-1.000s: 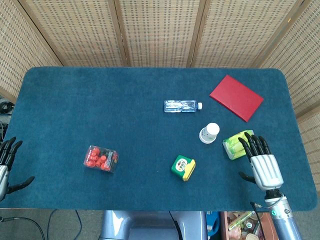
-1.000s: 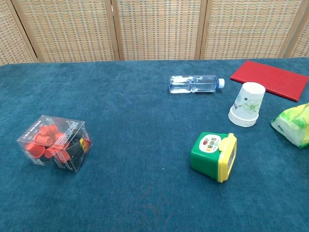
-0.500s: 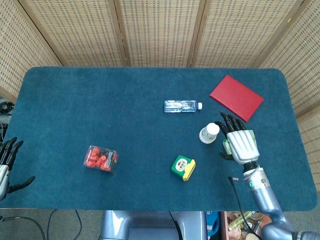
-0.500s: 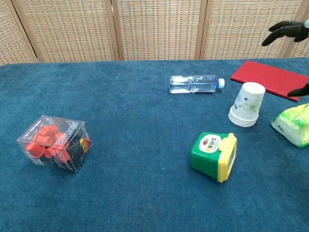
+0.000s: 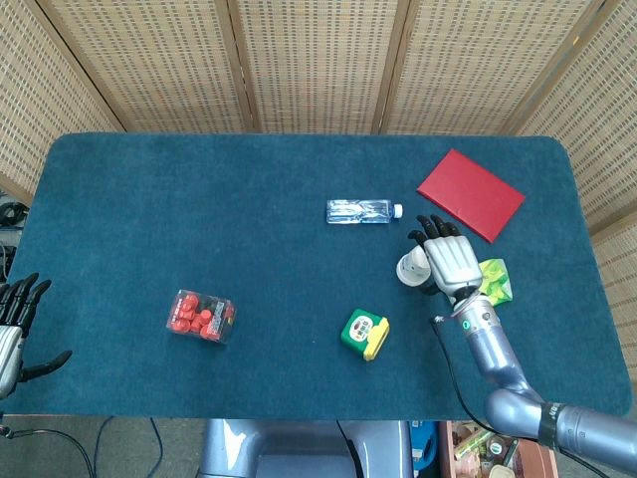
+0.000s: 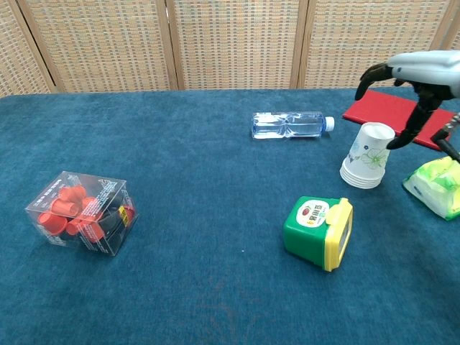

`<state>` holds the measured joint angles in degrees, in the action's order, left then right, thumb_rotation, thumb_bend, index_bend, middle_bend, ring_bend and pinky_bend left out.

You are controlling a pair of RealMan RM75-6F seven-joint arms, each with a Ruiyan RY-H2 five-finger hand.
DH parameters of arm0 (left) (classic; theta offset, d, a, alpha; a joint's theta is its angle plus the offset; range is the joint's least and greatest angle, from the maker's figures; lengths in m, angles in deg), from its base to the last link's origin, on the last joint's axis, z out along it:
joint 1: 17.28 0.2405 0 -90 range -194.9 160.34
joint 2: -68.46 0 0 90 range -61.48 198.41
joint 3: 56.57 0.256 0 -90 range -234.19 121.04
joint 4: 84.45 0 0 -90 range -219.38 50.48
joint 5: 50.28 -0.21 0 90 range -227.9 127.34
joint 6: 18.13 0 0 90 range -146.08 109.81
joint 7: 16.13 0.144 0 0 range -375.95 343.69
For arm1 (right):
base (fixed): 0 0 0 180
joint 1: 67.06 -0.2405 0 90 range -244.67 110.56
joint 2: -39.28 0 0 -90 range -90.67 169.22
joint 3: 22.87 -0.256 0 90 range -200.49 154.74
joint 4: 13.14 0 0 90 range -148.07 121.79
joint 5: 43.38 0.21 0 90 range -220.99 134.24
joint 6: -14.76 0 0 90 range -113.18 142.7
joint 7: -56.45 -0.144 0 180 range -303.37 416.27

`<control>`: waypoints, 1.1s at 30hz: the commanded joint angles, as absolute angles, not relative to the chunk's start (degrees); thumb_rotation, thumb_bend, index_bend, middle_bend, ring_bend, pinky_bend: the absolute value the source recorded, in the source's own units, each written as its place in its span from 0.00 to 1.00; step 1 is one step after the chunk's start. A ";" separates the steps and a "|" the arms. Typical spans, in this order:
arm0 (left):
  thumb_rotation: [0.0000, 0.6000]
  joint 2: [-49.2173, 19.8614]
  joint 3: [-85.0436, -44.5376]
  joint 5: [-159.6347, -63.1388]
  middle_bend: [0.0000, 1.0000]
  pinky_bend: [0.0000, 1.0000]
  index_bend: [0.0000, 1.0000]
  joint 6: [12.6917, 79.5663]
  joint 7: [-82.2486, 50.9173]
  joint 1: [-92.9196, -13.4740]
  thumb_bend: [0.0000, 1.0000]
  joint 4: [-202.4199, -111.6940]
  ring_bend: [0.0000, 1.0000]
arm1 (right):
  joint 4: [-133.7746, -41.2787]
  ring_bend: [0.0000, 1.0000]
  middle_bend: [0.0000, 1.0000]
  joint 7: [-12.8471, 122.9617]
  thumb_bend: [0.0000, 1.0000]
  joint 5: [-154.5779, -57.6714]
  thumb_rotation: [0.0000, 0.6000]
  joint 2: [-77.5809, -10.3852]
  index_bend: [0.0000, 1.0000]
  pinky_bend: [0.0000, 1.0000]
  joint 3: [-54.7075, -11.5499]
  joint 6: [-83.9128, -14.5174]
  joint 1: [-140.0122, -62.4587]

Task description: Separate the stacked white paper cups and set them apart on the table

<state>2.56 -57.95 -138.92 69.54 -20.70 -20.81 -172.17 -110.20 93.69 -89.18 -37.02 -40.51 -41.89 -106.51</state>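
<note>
Cups (image 6: 368,158), stacked upside down, stand right of centre on the blue table (image 5: 199,219), below the bottle (image 5: 363,211) and above-right of the green box (image 5: 364,334). Right hand (image 5: 450,261) hovers over the stack, fingers spread, grasping nothing; in chest view a fingertip hangs just beside the top cup. Left hand (image 5: 12,324) at lower left edge, fingers apart, empty. Green packet (image 6: 438,185) right of cups.

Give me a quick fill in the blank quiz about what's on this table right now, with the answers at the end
1. The stack of paper cups stands ____ down.
2. The water bottle lies on its ____.
3. The hand over the cups is the robot's ____ hand.
4. The flat book is ____ in colour.

Answers: upside; side; right; red
</note>
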 commanded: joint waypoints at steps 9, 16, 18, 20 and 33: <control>1.00 2.28 -57.84 -138.94 0.00 0.00 0.00 69.54 -20.16 -20.79 0.16 -171.86 0.00 | -102.83 0.00 0.15 94.52 0.13 -83.76 1.00 -40.64 0.28 0.20 -38.42 -39.95 -110.76; 1.00 2.31 -57.78 -139.12 0.00 0.00 0.00 69.79 -20.02 -20.71 0.16 -171.98 0.00 | -99.51 0.00 0.16 93.24 0.13 -82.05 1.00 -41.85 0.29 0.22 -37.17 -38.84 -111.98; 1.00 2.31 -57.72 -139.22 0.00 0.00 0.00 69.84 -19.85 -20.68 0.16 -172.08 0.00 | -98.89 0.00 0.17 92.86 0.13 -82.14 1.00 -42.14 0.30 0.23 -36.87 -38.94 -112.23; 1.00 2.29 -57.66 -139.36 0.00 0.00 0.00 69.94 -19.76 -20.66 0.16 -172.11 0.00 | -98.44 0.01 0.18 92.72 0.14 -82.21 1.00 -42.37 0.32 0.25 -36.62 -39.18 -112.44; 1.00 2.28 -57.58 -139.80 0.00 0.00 0.00 70.33 -20.31 -20.61 0.16 -172.06 0.00 | -95.60 0.24 0.39 91.25 0.17 -82.93 1.00 -44.25 0.50 0.46 -35.37 -41.02 -113.00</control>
<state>2.28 -57.58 -139.80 70.33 -20.31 -20.61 -172.06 -95.71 91.47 -82.66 -44.09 -35.41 -40.78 -113.03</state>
